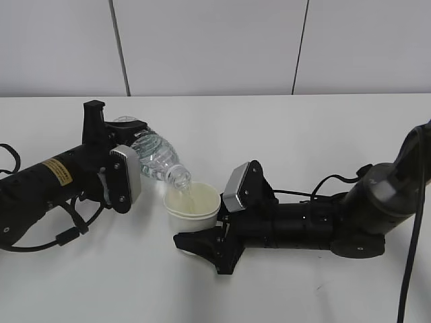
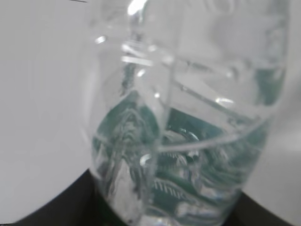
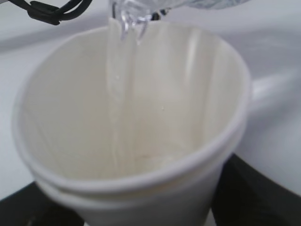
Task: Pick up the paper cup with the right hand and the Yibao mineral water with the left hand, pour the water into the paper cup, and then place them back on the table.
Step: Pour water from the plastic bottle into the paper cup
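Okay, exterior view: left hand (image 1: pixel 138 151) holds the bottle (image 1: pixel 156 160) tipped, its open mouth pointing toward 4 o'clock, right over the cup (image 1: pixel 193 205) rim — a thin stream of water runs down into the cup. Right hand (image 1: pixel 202 235) grips the cup from its 4 o'clock side, jaws closed around it, cup upright just above the table (image 1: pixel 303 134). Cup sits near center, bottle at its 10 o'clock.

Left wrist view: bottle (image 2: pixel 188 122) fills the frame, green label blurred through the water, jaws clamped on it at 6 o'clock.

Right wrist view: cup (image 3: pixel 131 141) seen from above — looks like two nested rims; bottle mouth (image 3: pixel 134 14) at 12 o'clock, water (image 3: pixel 117 94) sliding down the inner wall. Dark fingers (image 3: pixel 244 188) flank the cup low at both sides.
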`<state>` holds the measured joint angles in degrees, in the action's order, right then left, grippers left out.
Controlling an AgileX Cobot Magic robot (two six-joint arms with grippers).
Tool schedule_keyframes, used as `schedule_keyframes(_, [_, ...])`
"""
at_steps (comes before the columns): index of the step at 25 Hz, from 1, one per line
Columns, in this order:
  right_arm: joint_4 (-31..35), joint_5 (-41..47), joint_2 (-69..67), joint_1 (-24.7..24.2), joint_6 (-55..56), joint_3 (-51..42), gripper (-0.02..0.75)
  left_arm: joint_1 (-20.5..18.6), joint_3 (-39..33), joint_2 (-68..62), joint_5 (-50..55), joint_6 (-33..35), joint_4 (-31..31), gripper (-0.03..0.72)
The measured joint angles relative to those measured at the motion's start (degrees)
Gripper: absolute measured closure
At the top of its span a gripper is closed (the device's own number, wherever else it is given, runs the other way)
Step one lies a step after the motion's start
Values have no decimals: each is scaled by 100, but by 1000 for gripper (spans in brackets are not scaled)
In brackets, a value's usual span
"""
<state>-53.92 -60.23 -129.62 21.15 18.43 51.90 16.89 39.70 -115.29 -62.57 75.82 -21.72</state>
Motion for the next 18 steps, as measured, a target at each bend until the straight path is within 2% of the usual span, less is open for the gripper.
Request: schedule_keyframes(18, [-28, -4, 0, 0, -93, 178, 203, 0, 4, 31, 0, 190, 113, 353])
